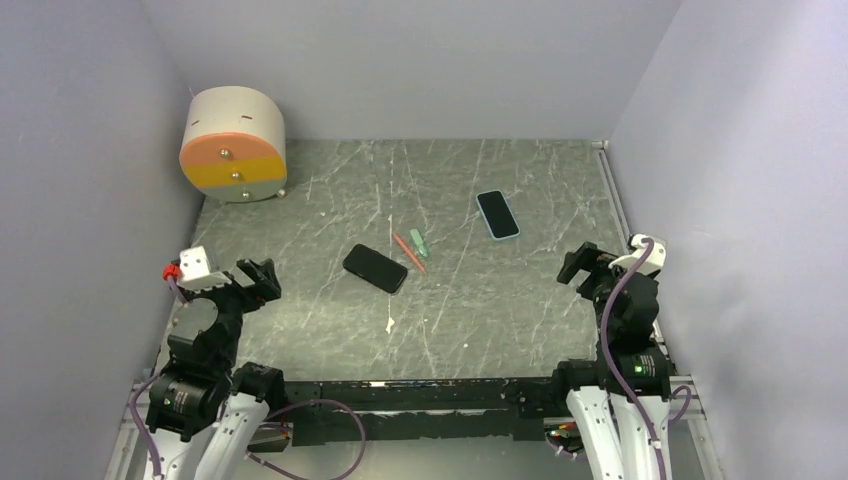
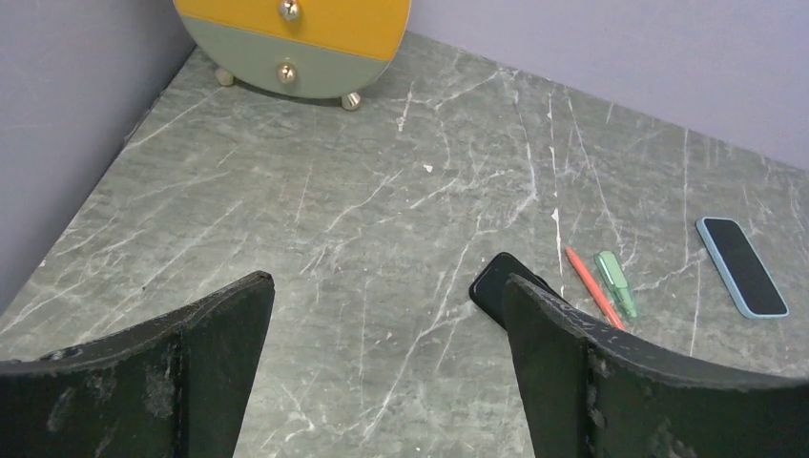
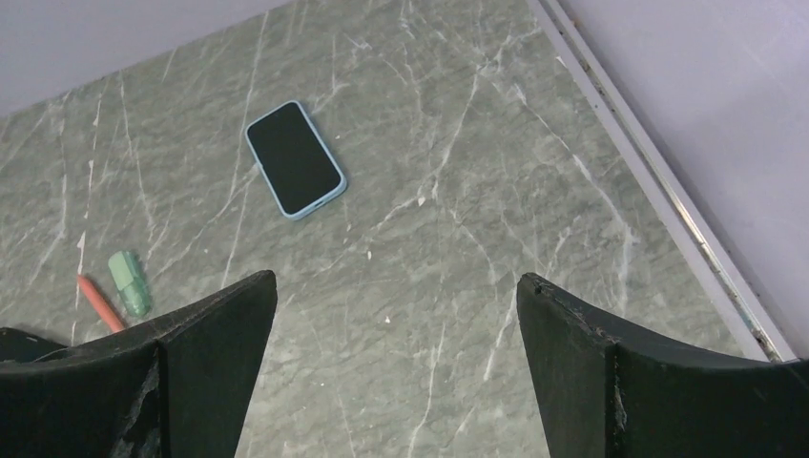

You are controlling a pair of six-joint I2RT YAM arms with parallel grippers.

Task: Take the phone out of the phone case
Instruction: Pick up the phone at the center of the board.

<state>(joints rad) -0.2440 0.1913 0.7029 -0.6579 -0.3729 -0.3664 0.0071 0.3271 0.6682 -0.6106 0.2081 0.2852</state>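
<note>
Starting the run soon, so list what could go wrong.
Two devices lie out, the blue-cased phone and a black phone, so the wrong one could get picked. Both lie flat, so they may slide rather than lift. The orange pen beside the black phone could get swept.

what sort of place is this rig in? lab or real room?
Likely a lab test cell: plain walls box in a marble-look table, left arm and right arm are bolted at its edge, and the props look staged, a cased phone and a drawer unit.
</note>
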